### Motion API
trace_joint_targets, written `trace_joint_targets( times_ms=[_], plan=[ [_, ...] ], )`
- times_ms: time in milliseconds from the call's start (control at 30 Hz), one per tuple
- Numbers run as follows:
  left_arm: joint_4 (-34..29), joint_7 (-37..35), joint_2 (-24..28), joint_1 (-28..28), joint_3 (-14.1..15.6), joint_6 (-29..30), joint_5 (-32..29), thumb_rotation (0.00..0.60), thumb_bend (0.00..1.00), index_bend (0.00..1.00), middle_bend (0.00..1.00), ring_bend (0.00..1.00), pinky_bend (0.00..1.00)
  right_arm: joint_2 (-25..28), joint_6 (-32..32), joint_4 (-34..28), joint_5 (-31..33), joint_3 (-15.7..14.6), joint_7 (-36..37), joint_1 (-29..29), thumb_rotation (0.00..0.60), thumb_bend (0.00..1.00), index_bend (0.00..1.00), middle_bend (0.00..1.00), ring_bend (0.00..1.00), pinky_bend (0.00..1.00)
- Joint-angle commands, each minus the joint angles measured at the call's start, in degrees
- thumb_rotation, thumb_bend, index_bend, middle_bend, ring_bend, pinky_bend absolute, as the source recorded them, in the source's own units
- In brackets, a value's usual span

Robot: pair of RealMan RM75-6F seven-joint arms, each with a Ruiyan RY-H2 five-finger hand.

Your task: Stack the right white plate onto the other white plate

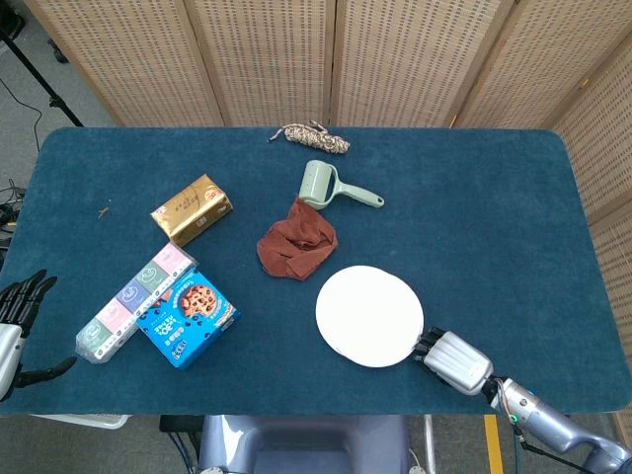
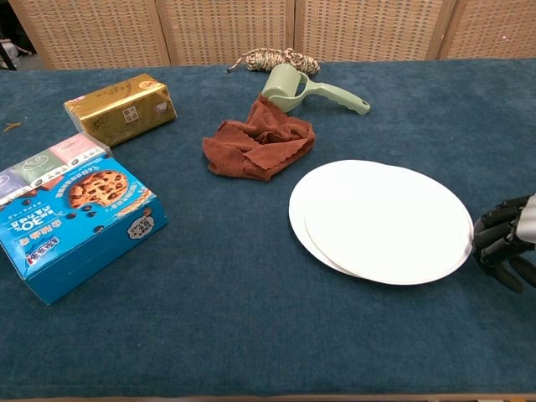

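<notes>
Two white plates lie overlapped at the table's near right. The top plate [image 1: 371, 318] [image 2: 389, 223] sits slightly right of the lower plate [image 2: 296, 219], whose rim shows as a thin crescent on the left. My right hand [image 1: 452, 360] [image 2: 506, 244] is at the top plate's right rim, fingers bent toward it and fingertips [image 2: 479, 240] touching the edge; it holds nothing. My left hand [image 1: 14, 318] hangs off the table's left edge, far from the plates, fingers spread and empty; the chest view does not show it.
A brown cloth [image 1: 296, 243] [image 2: 260, 142] lies just behind the plates, with a green roller [image 1: 336, 186] and a rope bundle [image 1: 310, 136] further back. A blue cookie box [image 1: 188, 316], a tissue pack [image 1: 133, 300] and a gold box [image 1: 192, 208] occupy the left.
</notes>
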Motion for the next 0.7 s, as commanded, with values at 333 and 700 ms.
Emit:
trace_joint_targets(
  times_ms=[333,700],
  plan=[
    [0.1,-0.5,0.2,-0.1,0.0,-0.2,0.0,0.6,0.0,0.0,0.0,0.0,0.0,-1.3,-2.1,-2.8,2.8,2.8,-3.9,0.9,0.6,0.82,0.6,0.47,0.34,0.34],
    [0.0,-0.3,0.2,0.0,0.1,0.0,0.1,0.6,0.0,0.0,0.0,0.0,0.0,1.2,2.7,-4.2,1.7,2.8,-5.0,-0.5,0.6,0.82,0.6,0.46,0.34,0.35]
  ],
)
